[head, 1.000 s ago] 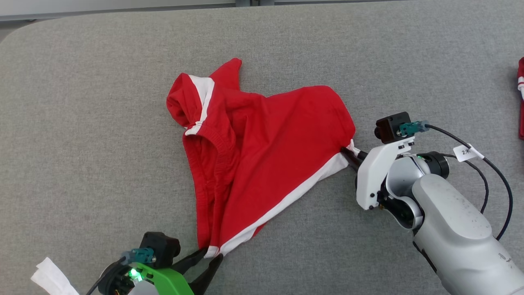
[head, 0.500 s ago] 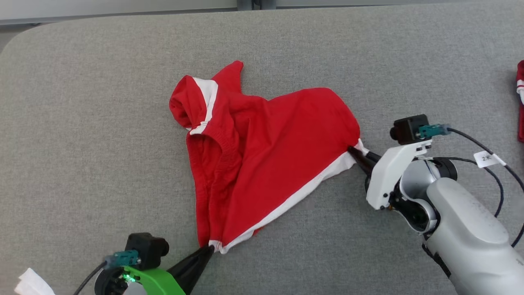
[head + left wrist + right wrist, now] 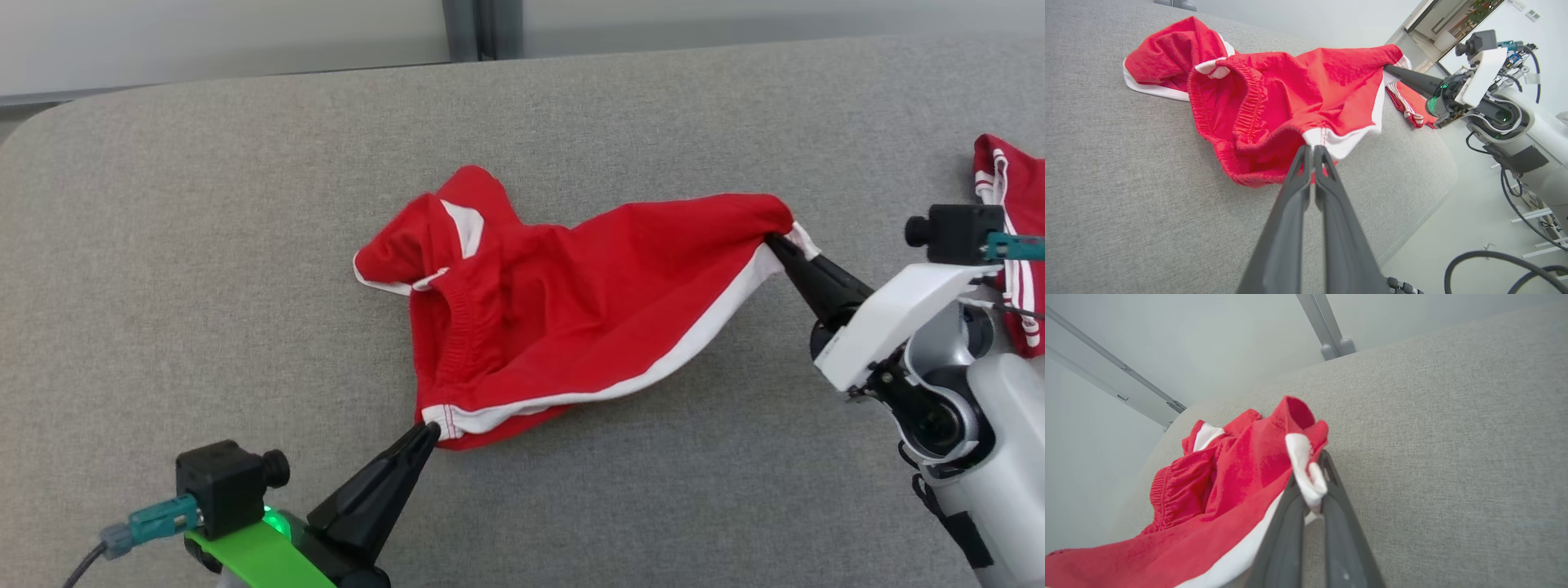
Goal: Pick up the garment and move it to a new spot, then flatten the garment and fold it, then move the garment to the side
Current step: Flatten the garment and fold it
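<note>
The grey fabric-covered table carries the crumpled red garment with white trim near its middle, stretched between two pinches: the left gripper is clamped on the near white-hemmed corner, and the right gripper is clamped on the right-hand corner.

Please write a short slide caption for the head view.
Red garment on grey surface, one corner pinched by left gripper, another by right gripper.
</note>
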